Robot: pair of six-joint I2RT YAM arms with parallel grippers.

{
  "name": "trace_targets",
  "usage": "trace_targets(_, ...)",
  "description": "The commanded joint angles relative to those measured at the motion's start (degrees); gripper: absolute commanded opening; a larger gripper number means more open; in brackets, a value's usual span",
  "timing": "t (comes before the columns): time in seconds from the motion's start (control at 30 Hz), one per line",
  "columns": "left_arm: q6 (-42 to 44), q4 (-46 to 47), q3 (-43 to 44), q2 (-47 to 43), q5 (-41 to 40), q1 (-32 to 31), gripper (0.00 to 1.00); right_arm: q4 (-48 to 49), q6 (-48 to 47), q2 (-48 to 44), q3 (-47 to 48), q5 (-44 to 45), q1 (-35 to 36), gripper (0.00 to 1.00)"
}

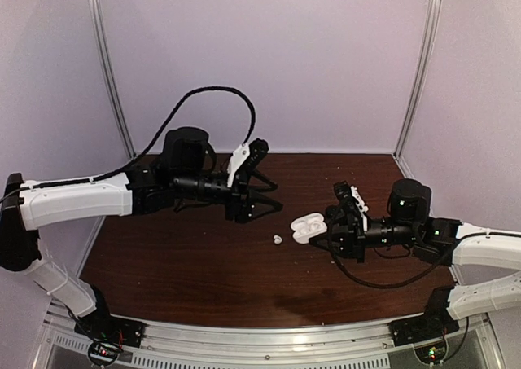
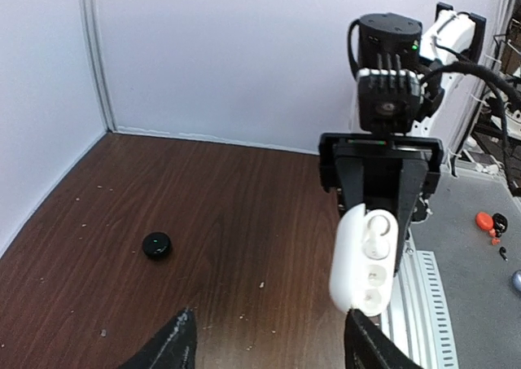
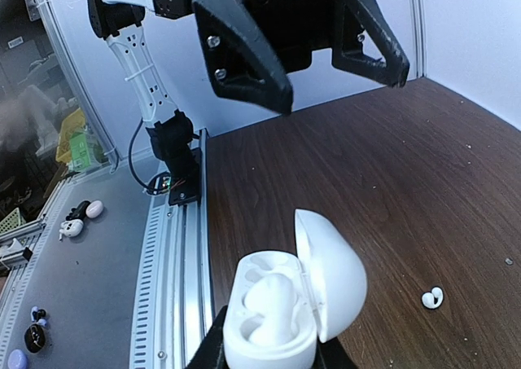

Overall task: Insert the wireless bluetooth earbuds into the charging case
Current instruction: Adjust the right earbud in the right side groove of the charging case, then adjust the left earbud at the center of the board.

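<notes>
The left arm reaches in from the left over the dark brown wood-grain surface (image 1: 187, 271), and its black claw (image 1: 277, 198) hangs above the boards with both fingers spread wide and nothing between them. The left wrist view shows a small black round puck-like case (image 2: 156, 244) lying flat on the surface towards the left wall, well apart from everything else. Near the middle of the surface, one tiny glossy white bean-shaped earbud (image 1: 278, 239) lies loose on the wood, just to the left of the right arm's load and not touching it; the right wrist view shows it resting alone on the boards. To its right, the right claw (image 1: 324, 232) is clenched on the base of a white oval pebble-like plastic charging case (image 1: 306, 226), which is held off the surface with its hinged lid swung open. The open side of the case faces towards the left claw. In the right wrist view a second white earbud (image 3: 270, 292) appears to sit in one of the case's moulded wells, though whether it is fully seated cannot be told. The left claw is seen opposite, above and beyond the case.
</notes>
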Motion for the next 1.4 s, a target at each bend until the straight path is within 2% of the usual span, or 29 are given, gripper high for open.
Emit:
trace_targets(0.0, -2.8, 7.4, -3.2, -1.5, 3.8, 5.2, 0.62, 3.0, 2.1, 0.0, 0.3, 1.1, -0.4, 0.0)
trace_targets(0.13, -0.6, 5.0, -1.7, 4.9, -0.3, 7.8, 0.57, 2.9, 2.3, -0.6, 0.8, 1.1, -1.0, 0.0)
trace_targets(0.33, 8.9, -2.6, 8.2, 20.8, 0.4, 9.1, 0.51, 3.3, 2.7, -1.7, 0.4, 0.3, -2.1, 0.0)
trace_targets(0.6, 13.6, -9.1, 21.4, 35.9, 0.1, 9.1, 0.47, 4.2, 3.5, -2.9, -0.5, -0.9, -2.8, 0.0)
trace_targets(0.7, 13.2, -11.3, 24.8, 40.1, 2.8, 9.1, 0.47, 3.8, 3.2, -3.1, -0.6, -0.9, -2.8, 0.0)
trace_targets(0.9, 9.9, -11.4, 25.1, 43.1, 7.0, 9.1, 0.47, 2.8, 2.6, -3.8, -0.5, -0.6, -3.0, 0.0)
trace_targets(1.07, 6.3, -11.0, 22.6, 43.0, 7.7, 9.1, 0.52, 3.0, 2.3, -4.1, -0.5, -1.3, -2.9, 0.0)
trace_targets(1.37, 2.6, -7.8, 12.8, 38.8, 6.9, 8.9, 0.54, 2.5, 2.0, -5.6, -0.7, -1.1, -2.9, 0.0)
